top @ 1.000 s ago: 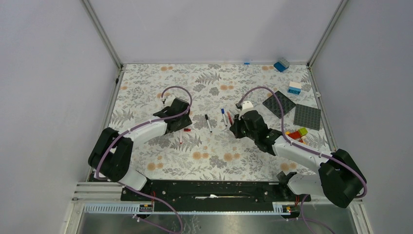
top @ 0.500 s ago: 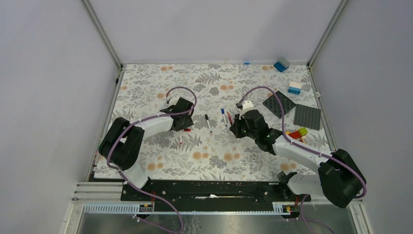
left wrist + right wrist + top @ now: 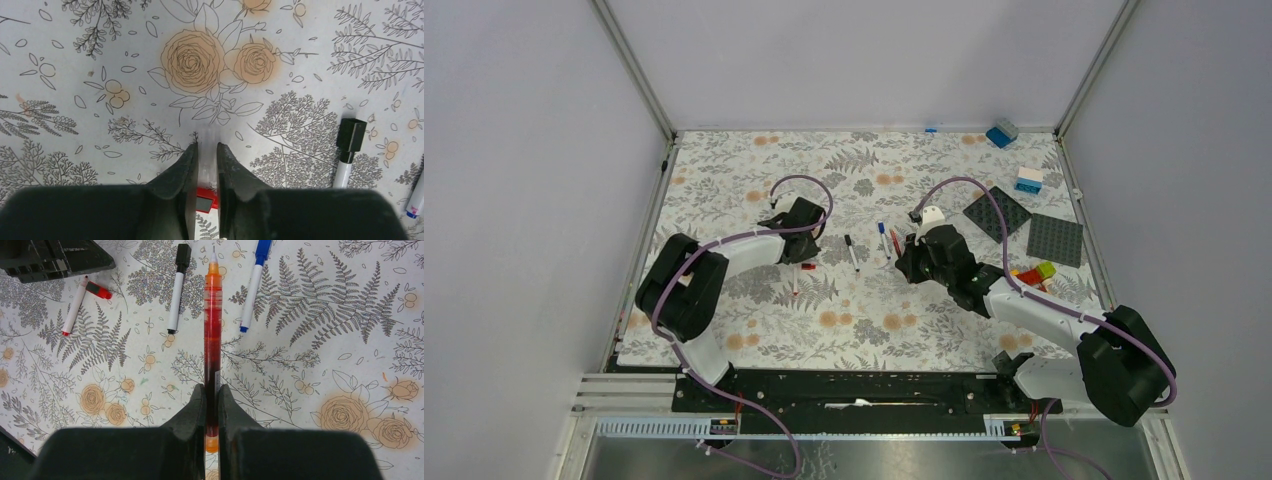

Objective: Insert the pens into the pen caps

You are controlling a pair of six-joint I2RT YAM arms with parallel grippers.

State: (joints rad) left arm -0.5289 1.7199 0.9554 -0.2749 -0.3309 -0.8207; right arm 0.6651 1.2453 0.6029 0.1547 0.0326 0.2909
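Note:
My right gripper (image 3: 212, 390) (image 3: 907, 262) is shut on a red pen (image 3: 212, 315), whose bare needle tip points away over the floral mat. My left gripper (image 3: 206, 146) (image 3: 807, 250) is down at the mat with its jaws a narrow slit apart and a clear pen cap between the tips. Through that slit, behind the tips, I see a red pen cap (image 3: 204, 201) (image 3: 808, 266) lying crosswise on the mat (image 3: 99, 290). A white pen with a red tip (image 3: 74, 307) lies beside the cap. A black-ended pen (image 3: 176, 290) (image 3: 341, 175) and a blue-ended pen (image 3: 252, 290) lie between the two arms.
Two dark grey baseplates (image 3: 997, 213) (image 3: 1055, 240) lie at the right of the mat. Small coloured bricks (image 3: 1034, 274) sit near them. Blue bricks (image 3: 1002, 132) (image 3: 1028, 180) stand toward the back right corner. Metal frame posts border the mat.
The left gripper has swung right, over the red cap, and its jaws have narrowed to a slit. The cap has not moved. The right arm and its pen stay as before.

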